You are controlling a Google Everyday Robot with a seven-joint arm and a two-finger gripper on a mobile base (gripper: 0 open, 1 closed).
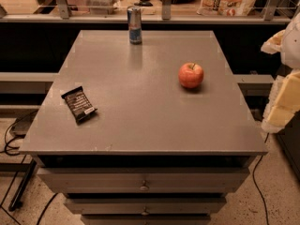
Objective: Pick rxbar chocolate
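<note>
Chocolate bar [78, 104] is lying flat on the tabletop [140, 116], near the left edge, a bit closer to the front-left corner than to the back-left one. It is sitting at an angle to the edges, white lettering facing up, nothing touching it.

Nothing is gripping it, so the pick is not done. Judging from this, the task is sitting at its start: approach, descent, grasp and lift are all left.

Apple [191, 75] is resting upright on the right half of the top, toward the right edge, well apart from the bar. Drink can [134, 25] is standing upright at the middle of the back edge, also well apart from the bar. Neither is blocking a path to it.

Gripper [282, 102] is showing as a pale shape beyond the table's right edge, off the tabletop and on the opposite side from the bar. Whether it is open or closed: cannot tell. It is carrying nothing that can be made out.

Drawers [143, 182] are sitting shut below the front edge. Cables [11, 139] are trailing on the floor past the left edge.
</note>
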